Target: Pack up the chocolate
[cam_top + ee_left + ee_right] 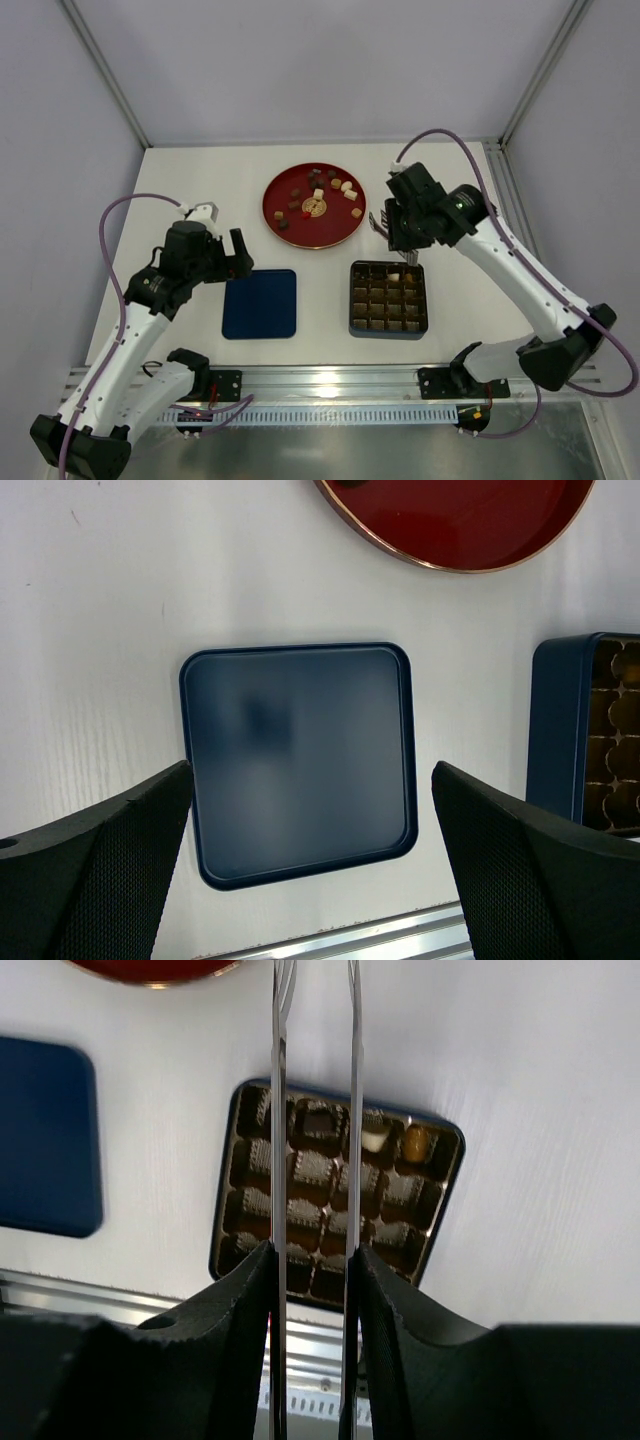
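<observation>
Several small chocolates, dark brown, light brown and cream, lie on a round red plate at the back middle. The brown gridded tray in its blue box holds a cream piece and a light brown piece in its far row. My right gripper is shut on thin metal tongs, whose empty tips hang between the plate and the tray. My left gripper is open and empty above the flat dark-blue lid.
The lid lies left of the tray, near the front. An aluminium rail runs along the near table edge. Frame posts and white walls close in the back and sides.
</observation>
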{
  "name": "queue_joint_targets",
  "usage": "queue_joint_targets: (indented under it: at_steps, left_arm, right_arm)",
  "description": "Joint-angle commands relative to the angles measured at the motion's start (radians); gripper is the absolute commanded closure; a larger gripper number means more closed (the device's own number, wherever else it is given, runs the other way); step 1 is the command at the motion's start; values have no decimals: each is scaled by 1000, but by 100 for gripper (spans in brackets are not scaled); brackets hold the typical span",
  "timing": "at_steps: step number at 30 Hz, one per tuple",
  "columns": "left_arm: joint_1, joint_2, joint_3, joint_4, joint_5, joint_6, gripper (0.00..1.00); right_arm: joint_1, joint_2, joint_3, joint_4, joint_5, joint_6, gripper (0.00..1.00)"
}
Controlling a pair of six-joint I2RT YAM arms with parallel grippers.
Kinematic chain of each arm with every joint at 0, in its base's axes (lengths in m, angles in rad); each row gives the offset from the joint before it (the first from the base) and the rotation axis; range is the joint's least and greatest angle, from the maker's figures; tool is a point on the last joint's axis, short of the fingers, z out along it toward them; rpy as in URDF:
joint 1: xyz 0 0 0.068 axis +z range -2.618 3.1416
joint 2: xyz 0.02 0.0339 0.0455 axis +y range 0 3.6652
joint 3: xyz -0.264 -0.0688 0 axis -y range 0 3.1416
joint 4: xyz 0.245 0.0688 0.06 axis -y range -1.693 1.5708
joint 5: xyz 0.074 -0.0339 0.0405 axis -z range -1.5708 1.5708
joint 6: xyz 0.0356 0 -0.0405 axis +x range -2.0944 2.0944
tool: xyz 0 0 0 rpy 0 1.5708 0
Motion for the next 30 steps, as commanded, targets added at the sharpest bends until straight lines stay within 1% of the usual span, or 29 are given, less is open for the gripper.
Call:
queue_joint_targets:
  at_steps: [1, 6, 9, 10, 13, 17, 21, 27, 30]
  left_arm:
    - [-2, 0, 1, 17, -3, 14, 0]
    - [-2, 3, 0, 17, -3, 16, 0]
    - [-4, 2, 0, 17, -1, 16, 1]
    - [-4, 2, 0, 17, -1, 14, 0]
    - [-4, 2, 0, 17, -3, 14, 0]
    - [-5, 6, 0, 17, -3, 16, 0]
    - [-7, 10, 1, 17, -1, 16, 0]
    - [-8, 16, 1, 17, -3, 17, 0]
    - [-8, 17, 1, 17, -3, 17, 0]
  right_arm:
    - [-27, 112, 115, 94, -50, -87, 60]
    - [-59, 305, 233, 136, -93, -134, 60]
    - [-79, 383, 311, 151, -102, -151, 60]
    - [-85, 437, 333, 154, -100, -165, 61]
    - [-105, 531, 422, 151, -100, -189, 61]
    - [-129, 615, 520, 154, -97, -213, 60]
    - [-156, 689, 581, 153, -116, -236, 61]
    - [-177, 743, 624, 167, -126, -269, 61]
    - [-180, 741, 615, 167, -113, -283, 61]
